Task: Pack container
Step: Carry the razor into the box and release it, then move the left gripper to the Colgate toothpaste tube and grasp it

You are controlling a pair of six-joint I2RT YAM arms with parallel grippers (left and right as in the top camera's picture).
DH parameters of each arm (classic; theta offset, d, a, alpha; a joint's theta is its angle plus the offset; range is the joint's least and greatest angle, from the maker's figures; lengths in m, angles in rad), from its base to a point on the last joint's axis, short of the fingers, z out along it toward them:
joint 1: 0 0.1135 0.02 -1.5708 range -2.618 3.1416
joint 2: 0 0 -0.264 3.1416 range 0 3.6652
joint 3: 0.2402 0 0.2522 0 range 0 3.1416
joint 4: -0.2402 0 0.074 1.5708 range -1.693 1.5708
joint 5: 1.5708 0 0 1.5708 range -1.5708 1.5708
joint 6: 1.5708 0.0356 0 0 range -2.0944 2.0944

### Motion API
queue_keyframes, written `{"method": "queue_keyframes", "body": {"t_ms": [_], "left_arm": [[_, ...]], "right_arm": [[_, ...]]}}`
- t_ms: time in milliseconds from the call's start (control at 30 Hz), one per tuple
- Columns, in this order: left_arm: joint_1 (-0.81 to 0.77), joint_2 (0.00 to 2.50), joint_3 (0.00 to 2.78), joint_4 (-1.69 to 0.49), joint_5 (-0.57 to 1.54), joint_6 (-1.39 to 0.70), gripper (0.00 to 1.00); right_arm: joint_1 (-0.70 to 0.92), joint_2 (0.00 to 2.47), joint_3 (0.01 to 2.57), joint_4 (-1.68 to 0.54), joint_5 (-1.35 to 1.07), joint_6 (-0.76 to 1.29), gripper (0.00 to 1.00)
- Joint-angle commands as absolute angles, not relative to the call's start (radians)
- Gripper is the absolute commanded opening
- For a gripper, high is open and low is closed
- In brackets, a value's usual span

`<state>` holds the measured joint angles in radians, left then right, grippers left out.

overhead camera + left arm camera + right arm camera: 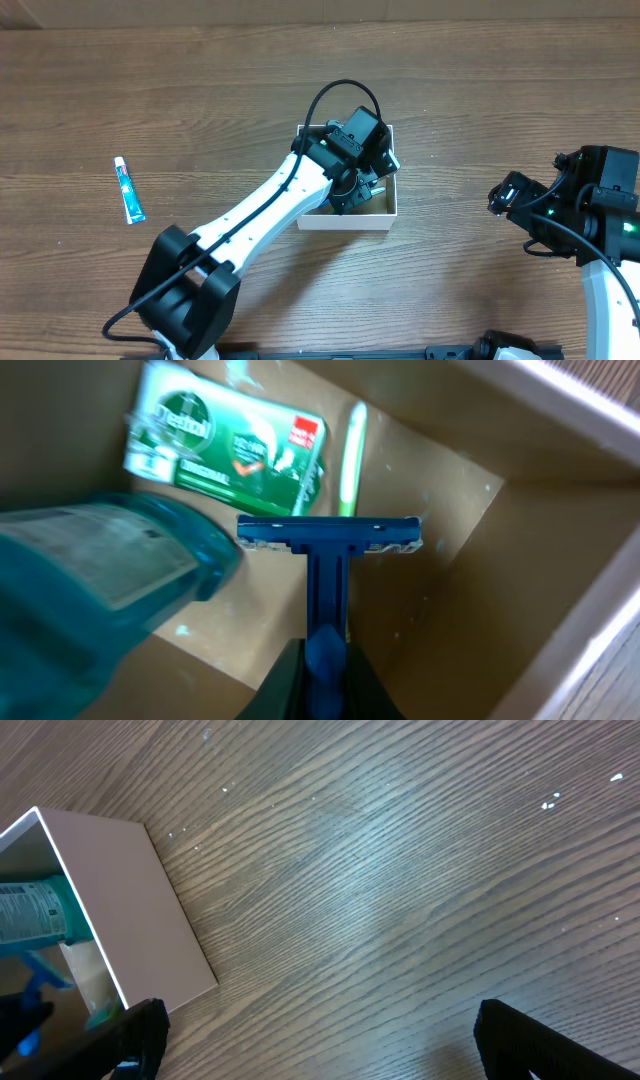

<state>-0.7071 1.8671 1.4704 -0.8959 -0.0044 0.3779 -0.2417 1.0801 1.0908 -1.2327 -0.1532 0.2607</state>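
1 container [345, 222] w/ 1 soap [230, 445], 1 bottle [90, 580], 1 toothbrush [350, 455]; left gripper [325, 660] clamps 1 razor [328, 538] inside; right gripper [320, 1025] spread, empty.

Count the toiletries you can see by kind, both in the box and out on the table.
Blue razor: 1
Green soap pack: 1
Teal bottle: 1
Green toothbrush: 1
Toothpaste tube: 1
Total: 5, only the tube lying outside the container
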Motion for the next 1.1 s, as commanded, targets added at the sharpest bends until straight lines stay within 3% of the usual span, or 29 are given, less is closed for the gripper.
{"method": "queue_keyframes", "body": {"t_ms": [0,67,100,133,200,233,433,600,700,867,1067], "left_arm": [[-0.704,1.891,1.467,-0.9,-0.011,0.404,0.04],[-0.704,1.89,1.467,-0.9,-0.011,0.404,0.04],[-0.704,1.89,1.467,-0.904,-0.011,0.404,0.21],[-0.704,1.89,1.467,-0.905,-0.011,0.404,0.32],[-0.704,1.89,1.467,-0.905,-0.012,0.394,0.41],[-0.705,1.888,1.471,-0.907,-0.036,0.359,0.57],[-0.716,1.808,1.574,-1.044,-0.149,0.198,0.62],[-0.623,1.566,1.589,-1.11,-0.221,-0.003,0.69],[-0.434,1.454,1.589,-1.156,-0.214,-0.104,0.78],[-0.019,1.427,1.551,-1.192,-0.104,-0.128,0.81],[0.366,1.488,1.301,-1.004,-0.032,-0.154,0.91]], "right_arm": [[-0.244,1.077,1.085,-1.228,-0.159,0.254,1.0],[-0.244,1.077,1.085,-1.228,-0.159,0.254,1.0],[-0.244,1.077,1.085,-1.228,-0.159,0.254,1.0],[-0.244,1.077,1.085,-1.228,-0.159,0.254,1.0],[-0.244,1.077,1.085,-1.228,-0.159,0.254,1.0],[-0.244,1.077,1.085,-1.228,-0.159,0.254,1.0],[-0.244,1.077,1.085,-1.228,-0.159,0.254,1.0],[-0.244,1.077,1.085,-1.227,-0.158,0.254,1.0],[-0.244,1.077,1.085,-1.227,-0.158,0.254,1.0],[-0.244,1.077,1.085,-1.225,-0.159,0.254,1.0],[-0.244,1.077,1.085,-1.225,-0.159,0.254,1.0]]}}
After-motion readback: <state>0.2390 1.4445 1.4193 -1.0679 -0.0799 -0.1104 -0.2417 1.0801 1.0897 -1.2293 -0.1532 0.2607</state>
